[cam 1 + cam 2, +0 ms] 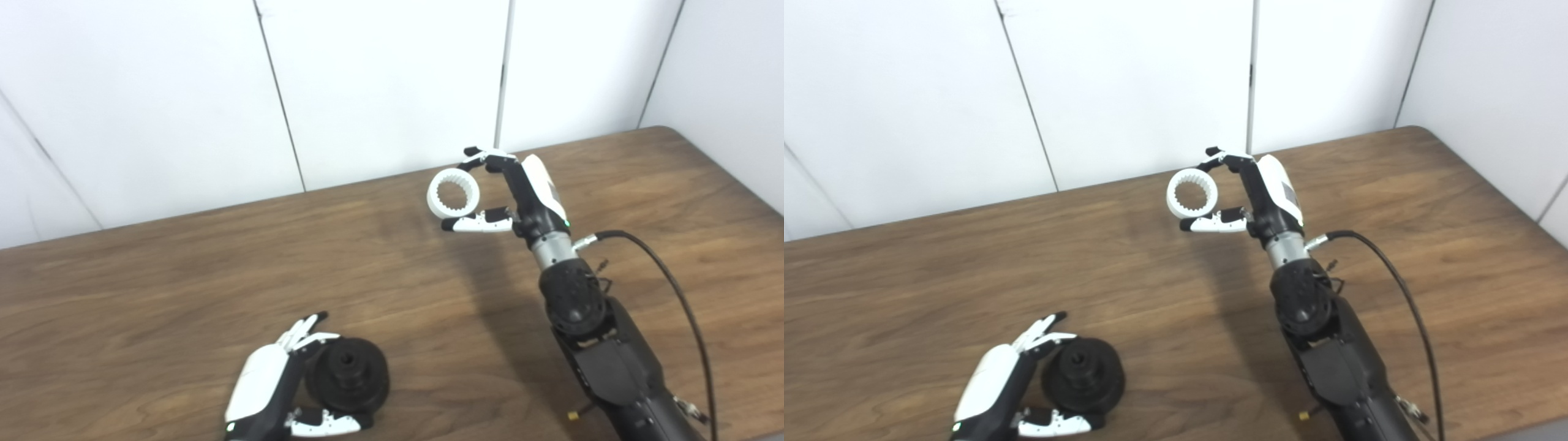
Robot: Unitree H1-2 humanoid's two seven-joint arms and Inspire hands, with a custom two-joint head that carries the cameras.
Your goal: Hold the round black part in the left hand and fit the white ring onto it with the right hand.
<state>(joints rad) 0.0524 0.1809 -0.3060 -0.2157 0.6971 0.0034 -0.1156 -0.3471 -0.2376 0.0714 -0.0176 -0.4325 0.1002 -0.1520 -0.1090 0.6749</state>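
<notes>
No legible writing. Left hand clasps round black plastic part at 7 o'clock; right hand pinches toothed white plastic ring at 1 o'clock. Bare brown wooden table between.

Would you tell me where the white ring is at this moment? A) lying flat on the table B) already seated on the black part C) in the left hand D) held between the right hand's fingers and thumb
D: the white ring sits pinched in the right hand, far from the round black part by the left hand.
</notes>
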